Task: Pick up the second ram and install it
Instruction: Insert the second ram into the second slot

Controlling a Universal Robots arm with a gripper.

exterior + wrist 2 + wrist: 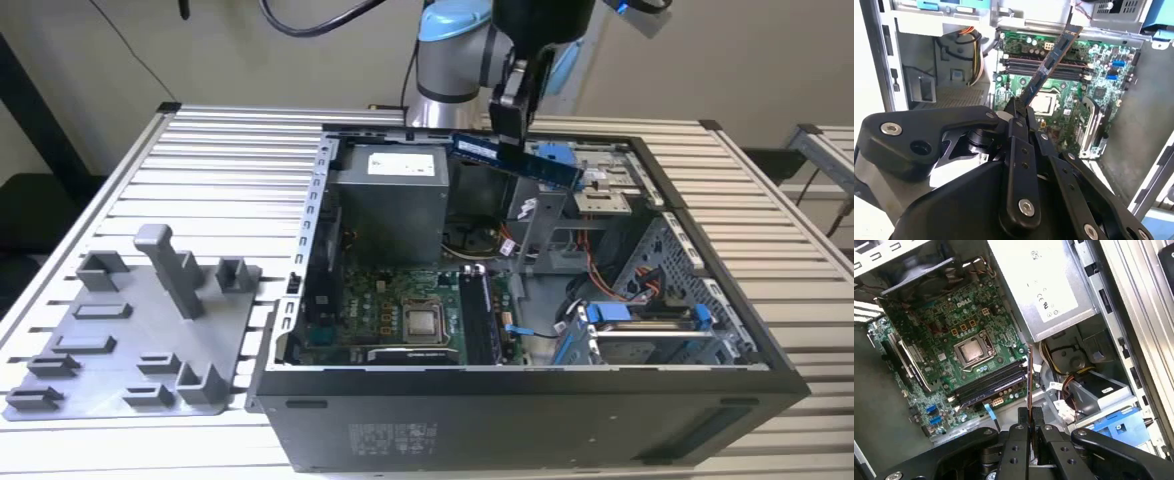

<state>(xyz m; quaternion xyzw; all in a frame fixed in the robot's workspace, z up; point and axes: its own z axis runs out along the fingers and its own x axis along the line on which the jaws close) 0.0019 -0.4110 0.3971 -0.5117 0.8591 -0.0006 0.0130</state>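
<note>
So, in the exterior view I see my gripper (509,132) up high above the open computer case (534,420). It is pinching the second ram (534,163) by its top edge. The stick hangs just under the gripper, lying long and a bit tilted, up in the air over the back part of the case. Far below the gripper is the green board (367,292) with the shiny processor (424,322). Well off to one side of the gripper, outside the case, a grey tray (120,340) lies on the table (240,130).

In the second wrist view I look along the gripper (1019,107) from behind. It is squeezed tight near the middle of the second ram (1051,60), and I can see the flat face of the stick. It pokes away from the gripper and crosses my sight of the long black slots (1019,62). The processor (1043,103) shows just past the tips.

In the first wrist view the second ram (1029,380) looks like a thin line, because I see it from its edge. It comes straight out of the gripper (1029,415). The slots (991,382) lie beside that line, and the processor (973,351) is farther out. A grey power box (1034,285) is farther off, and a blue clip (1119,427) sits close by the gripper.
</note>
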